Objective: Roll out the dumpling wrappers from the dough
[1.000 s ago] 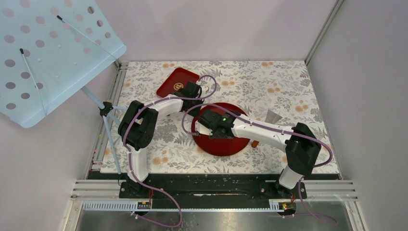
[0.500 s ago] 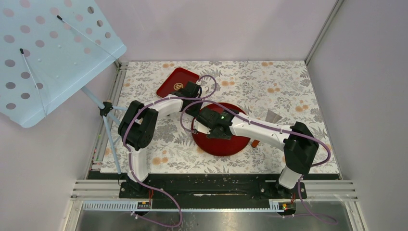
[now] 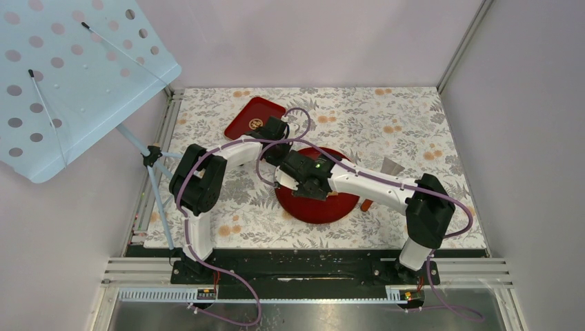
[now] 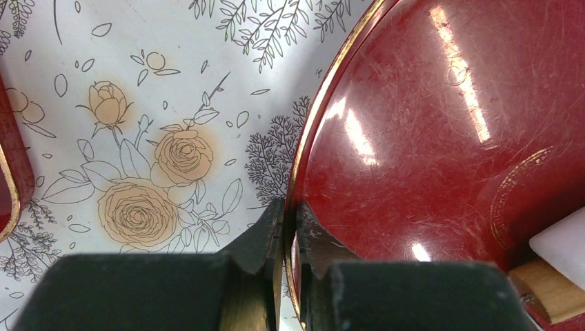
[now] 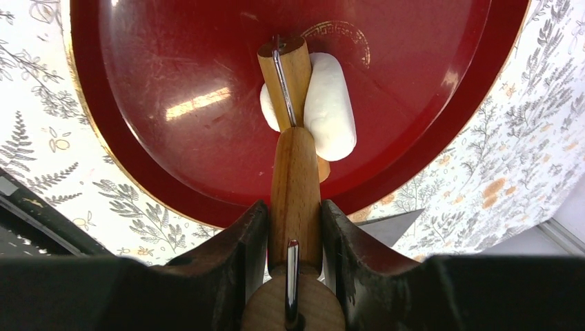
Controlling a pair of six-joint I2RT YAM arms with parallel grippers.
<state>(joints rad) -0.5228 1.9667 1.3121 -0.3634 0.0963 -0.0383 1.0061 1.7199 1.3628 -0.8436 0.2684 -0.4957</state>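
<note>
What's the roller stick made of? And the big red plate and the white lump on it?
The roller looks like wood: pale brown, matte, with faint grain, plus a thin metal rod. The red plate is glossy, likely lacquered plastic or wood; it mirrors the lights, shows fine scratches and has a gold edge. The white lump looks like soft dough: smooth, matte, rounded.
</note>
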